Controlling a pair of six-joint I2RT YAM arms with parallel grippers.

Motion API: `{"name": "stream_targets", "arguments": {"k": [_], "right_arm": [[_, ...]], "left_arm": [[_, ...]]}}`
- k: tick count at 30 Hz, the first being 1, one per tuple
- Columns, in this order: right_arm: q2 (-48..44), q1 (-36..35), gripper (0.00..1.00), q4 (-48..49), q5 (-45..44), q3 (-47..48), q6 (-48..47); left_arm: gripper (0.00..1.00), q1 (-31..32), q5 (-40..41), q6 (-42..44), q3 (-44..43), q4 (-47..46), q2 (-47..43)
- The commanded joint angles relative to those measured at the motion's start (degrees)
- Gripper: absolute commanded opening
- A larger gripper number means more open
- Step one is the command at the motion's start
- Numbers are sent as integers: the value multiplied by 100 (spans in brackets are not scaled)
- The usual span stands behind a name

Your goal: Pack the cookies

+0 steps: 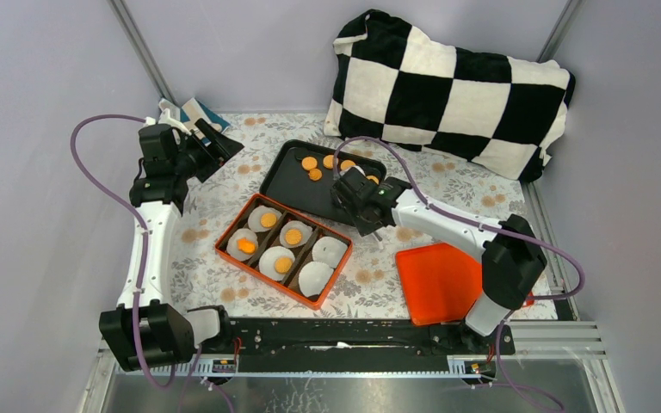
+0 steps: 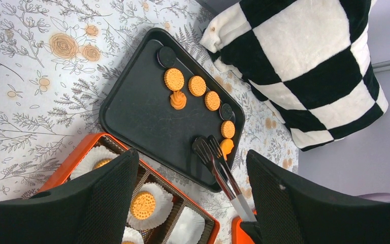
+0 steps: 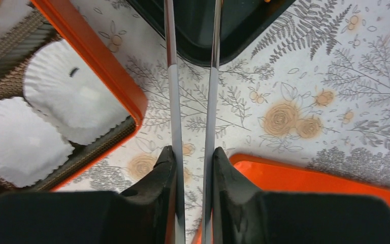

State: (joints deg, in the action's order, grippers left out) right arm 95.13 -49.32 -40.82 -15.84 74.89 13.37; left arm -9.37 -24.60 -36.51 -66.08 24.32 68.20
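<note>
Several orange-yellow cookies (image 2: pixel 174 79) lie in a curved row on the black tray (image 2: pixel 137 109), also seen from the top view (image 1: pixel 310 163). Several more sit in white paper liners (image 1: pixel 268 219) in the orange box (image 1: pixel 224 250). Two liners (image 1: pixel 330 251) hold nothing. My right gripper (image 1: pixel 363 206) (image 3: pixel 193 152) is shut on metal tongs (image 3: pixel 171 76). The tong tips (image 2: pixel 208 147) rest on the tray's near right corner beside one cookie (image 2: pixel 227 146), nothing between them. My left gripper (image 1: pixel 215 146) (image 2: pixel 190 152) is open and empty, raised at the back left.
An orange lid (image 1: pixel 439 280) lies at the front right, under my right arm. A black-and-white checked pillow (image 1: pixel 456 86) fills the back right. Two dark discs (image 2: pixel 166 56) also lie on the black tray. The cloth is flower-patterned.
</note>
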Motion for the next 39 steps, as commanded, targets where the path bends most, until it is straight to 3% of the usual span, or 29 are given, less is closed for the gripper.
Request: {"name": "stream_targets", "arguments": {"k": [1, 4, 12, 16, 22, 36, 39], "right_arm": [[-52, 37, 6, -80, 183, 598, -41], [-362, 21, 0, -164, 359, 799, -24], [-1615, -94, 0, -703, 1185, 641, 141], [-2023, -593, 3, -923, 1392, 283, 388], [-2251, -1454, 3, -1003, 1464, -319, 1047], [-2356, -1546, 7, -924, 924, -674, 1160], [-2333, -1546, 23, -1024, 767, -595, 1154]], "left_arm": [[82, 25, -91, 20, 73, -246, -55], [82, 31, -104, -2, 50, -236, -62], [82, 24, -112, -50, 56, -201, 12], [82, 40, -115, -67, 34, -225, 26], [82, 79, -111, -49, 8, -206, 9], [82, 145, -91, -7, -5, -179, -83], [83, 141, -87, 41, -59, -147, -64]]}}
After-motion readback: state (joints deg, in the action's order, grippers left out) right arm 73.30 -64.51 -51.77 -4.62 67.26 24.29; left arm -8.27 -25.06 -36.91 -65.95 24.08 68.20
